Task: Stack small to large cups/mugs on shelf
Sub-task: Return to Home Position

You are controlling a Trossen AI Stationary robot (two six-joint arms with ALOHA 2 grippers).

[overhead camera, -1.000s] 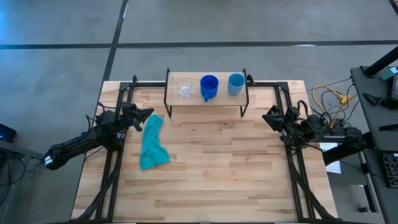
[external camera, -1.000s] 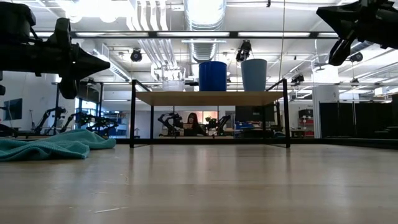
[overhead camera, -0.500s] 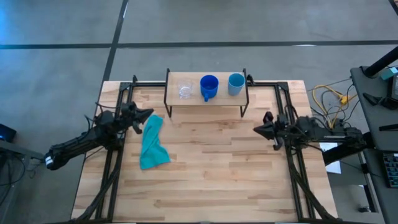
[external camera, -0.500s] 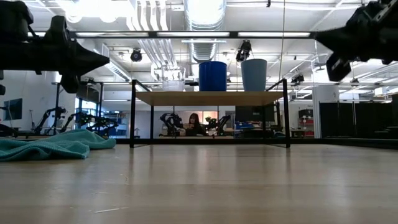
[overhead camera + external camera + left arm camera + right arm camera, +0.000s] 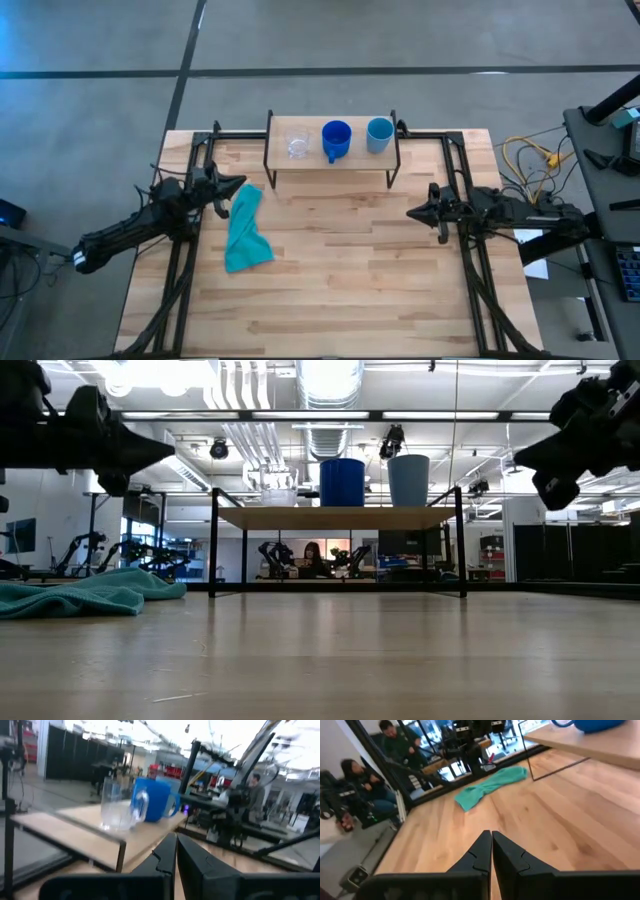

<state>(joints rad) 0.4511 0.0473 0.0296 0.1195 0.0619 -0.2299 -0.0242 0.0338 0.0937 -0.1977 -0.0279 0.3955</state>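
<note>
Tabletop (image 5: 340, 280), twelve o'clock: shelf (image 5: 352, 159) holds glass cup (image 5: 297, 146), blue mug (image 5: 336, 138), light blue cup (image 5: 379, 133) in a row, job seemingly done; left gripper (image 5: 238, 186) at nine, right gripper (image 5: 412, 213) at three, both pinched empty

Floor (image 5: 400, 40): grey concrete with dark seam lines, on every side of the pale plank tabletop (image 5: 340, 300).
Dark desk (image 5: 592, 130): at 3 o'clock.
Yellow cables (image 5: 530, 153): at 2 o'clock.
Ceiling (image 5: 200, 385): white, with open ducts (image 5: 330, 388) and bright lights.
Black partitions (image 5: 75, 760).
Two seated people (image 5: 360, 785) and one standing person (image 5: 256, 790).
</note>
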